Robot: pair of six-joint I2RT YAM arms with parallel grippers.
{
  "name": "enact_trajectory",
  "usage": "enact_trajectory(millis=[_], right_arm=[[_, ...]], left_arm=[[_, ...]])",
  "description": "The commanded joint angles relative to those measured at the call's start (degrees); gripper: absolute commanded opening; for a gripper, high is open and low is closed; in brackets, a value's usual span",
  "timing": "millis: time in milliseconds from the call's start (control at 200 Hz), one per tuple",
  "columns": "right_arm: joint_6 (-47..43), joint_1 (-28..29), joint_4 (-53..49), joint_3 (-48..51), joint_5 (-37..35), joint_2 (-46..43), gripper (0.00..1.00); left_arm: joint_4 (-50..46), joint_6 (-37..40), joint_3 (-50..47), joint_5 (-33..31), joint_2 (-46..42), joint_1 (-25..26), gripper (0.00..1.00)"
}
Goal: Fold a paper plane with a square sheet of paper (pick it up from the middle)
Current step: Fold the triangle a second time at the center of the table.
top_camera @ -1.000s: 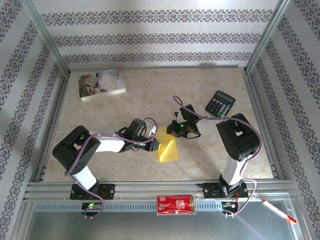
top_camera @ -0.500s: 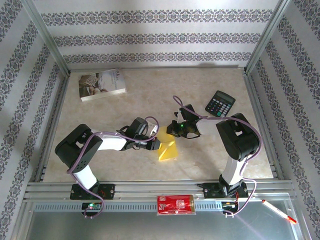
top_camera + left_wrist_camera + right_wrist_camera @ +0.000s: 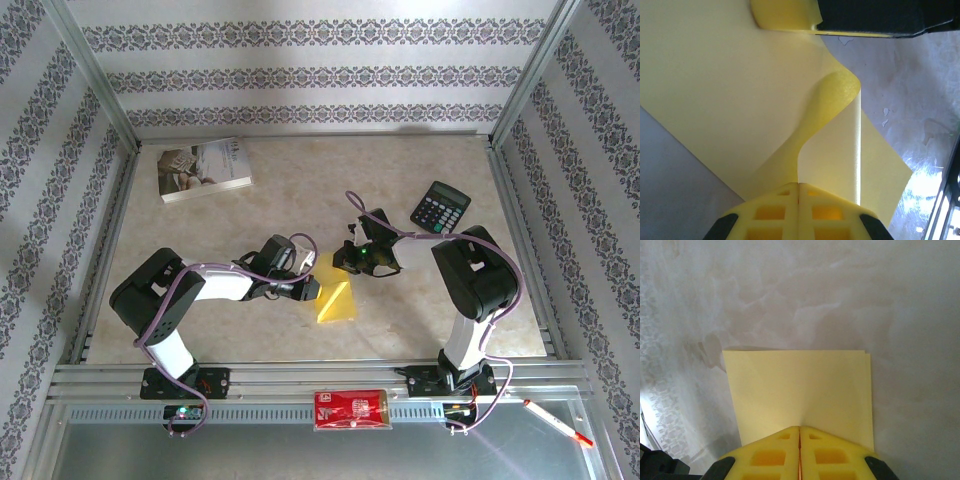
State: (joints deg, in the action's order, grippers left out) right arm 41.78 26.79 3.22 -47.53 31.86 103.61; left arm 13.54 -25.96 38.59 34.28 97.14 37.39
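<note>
At the middle of the counter (image 3: pixel 250 215), left end effector (image 3: pixel 799 186) and right end effector (image 3: pixel 799 429) are each clenched on the yellow sheet of paper (image 3: pixel 800 385), apparently folded once; nose and wing folds remain.

- Square sheet of paper (image 3: pixel 337 298): plain yellow.
- Left claw (image 3: pixel 799 186), right claw (image 3: pixel 799 430): yellow, with black behind.
- Tabletop (image 3: pixel 300 200): cream marbling.
- Calculator (image 3: pixel 440 207): black.
- Book (image 3: pixel 203 168): white, printed cover.
- Packet (image 3: pixel 349 409): red.
- Walls (image 3: pixel 300 70): white, with grey floral stripes.
</note>
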Motion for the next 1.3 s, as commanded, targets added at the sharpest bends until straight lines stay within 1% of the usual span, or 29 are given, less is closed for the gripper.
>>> enact_trajectory(millis=[0, 275, 555, 964, 1294], right_arm=[[-0.9, 0.6, -2.9, 0.3, -1.7, 2.2, 0.08], [-0.7, 0.7, -2.8, 0.4, -1.7, 2.6, 0.08], [-0.6, 0.8, -2.9, 0.3, -1.7, 2.6, 0.08], [-0.6, 0.9, -2.7, 0.2, -1.6, 2.9, 0.08], [-0.6, 0.9, -2.5, 0.4, -1.6, 3.0, 0.08]], left_arm=[[-1.7, 1.1, -0.1, -0.3, -0.6, -0.6, 0.0], [-2.2, 1.2, -0.8, -1.1, -0.9, -0.6, 0.0], [-4.6, 2.4, 0.9, -1.8, 0.1, -0.6, 0.0], [-3.7, 2.0, 1.7, 0.2, 0.2, -0.6, 0.0], [-5.2, 2.5, 2.4, -1.0, 1.0, -0.6, 0.0]])
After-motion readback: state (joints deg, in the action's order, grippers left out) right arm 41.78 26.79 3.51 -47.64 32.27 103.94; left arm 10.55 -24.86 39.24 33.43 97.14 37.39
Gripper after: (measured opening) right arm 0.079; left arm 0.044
